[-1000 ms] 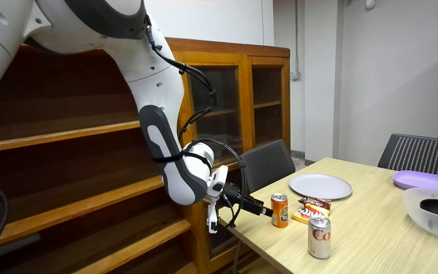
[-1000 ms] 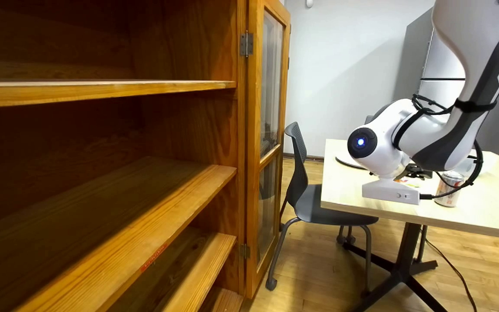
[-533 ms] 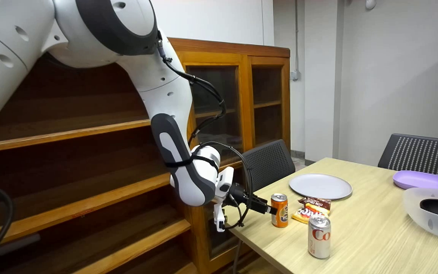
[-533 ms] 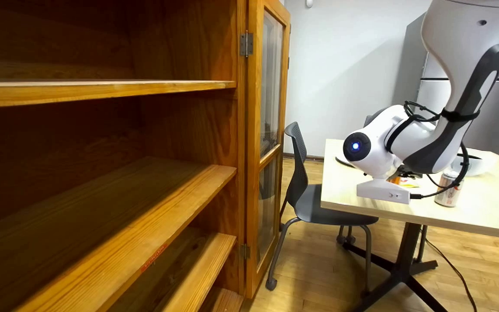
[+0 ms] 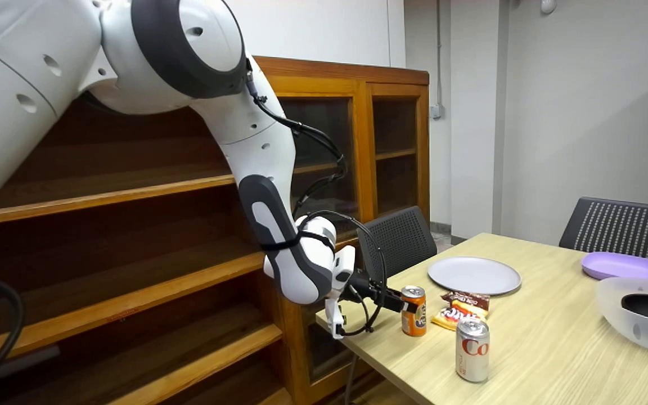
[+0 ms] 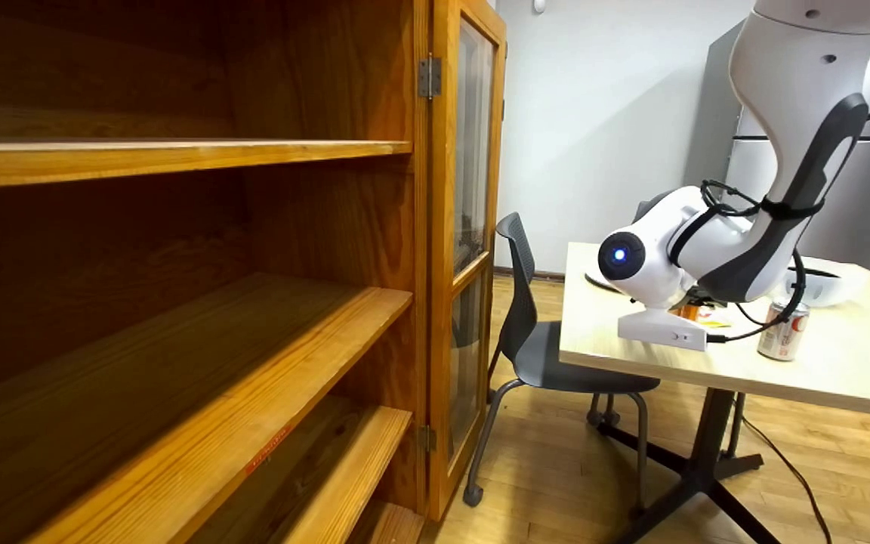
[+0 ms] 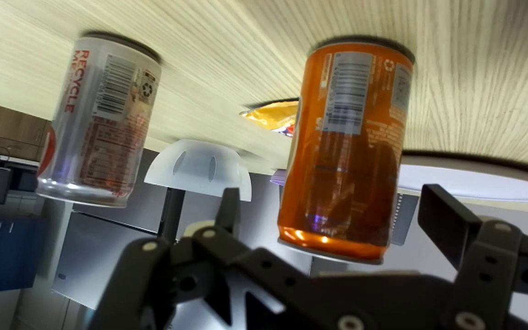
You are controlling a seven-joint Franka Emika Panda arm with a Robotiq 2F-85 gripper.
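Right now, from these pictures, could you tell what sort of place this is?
Perhaps a break room in an office or lab; I cannot be sure. An orange drink can stands on the table, and a dark office-style chair is beside it.

In the wrist view, a can (image 7: 344, 151) stands on the table (image 7: 227, 68) between the fingers of the gripper (image 7: 330, 201). As seen in an exterior view, snack packets (image 5: 462, 314) lie just right of it, a plate (image 5: 474, 275) behind them, a second can (image 5: 473, 351) in front. Farther right sits a bowl (image 5: 619, 322), with a tray (image 5: 626, 265) behind it.
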